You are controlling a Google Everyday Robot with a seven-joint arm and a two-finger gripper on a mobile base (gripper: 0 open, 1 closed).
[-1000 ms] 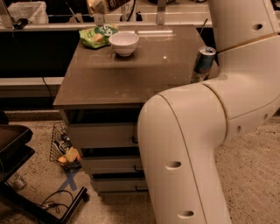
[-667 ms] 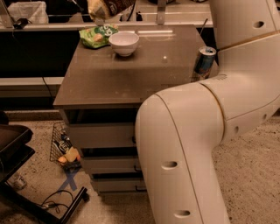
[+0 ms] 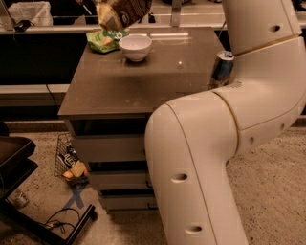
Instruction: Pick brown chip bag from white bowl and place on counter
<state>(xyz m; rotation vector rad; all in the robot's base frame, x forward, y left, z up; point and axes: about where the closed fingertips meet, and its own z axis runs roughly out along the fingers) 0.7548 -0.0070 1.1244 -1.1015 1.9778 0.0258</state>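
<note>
The brown chip bag point(image 3: 122, 13) hangs in the air at the top edge of the camera view, tilted, above the back left of the counter point(image 3: 143, 81). It is clear of the white bowl point(image 3: 135, 47), which stands empty just below and to the right of it. The bag's top runs out of the picture. My gripper is out of view above the top edge, where the bag hangs from. My white arm point(image 3: 229, 119) fills the right side of the view.
A green snack bag point(image 3: 104, 40) lies on the counter left of the bowl. A blue can point(image 3: 223, 67) stands at the counter's right edge beside my arm. Grey drawers point(image 3: 114, 148) sit below. A wire basket point(image 3: 71, 162) and a black chair point(image 3: 14, 158) are on the floor at left.
The brown chip bag has come further into view at the top, shifting a little right and down. The bowl, green bag and can have not moved.
</note>
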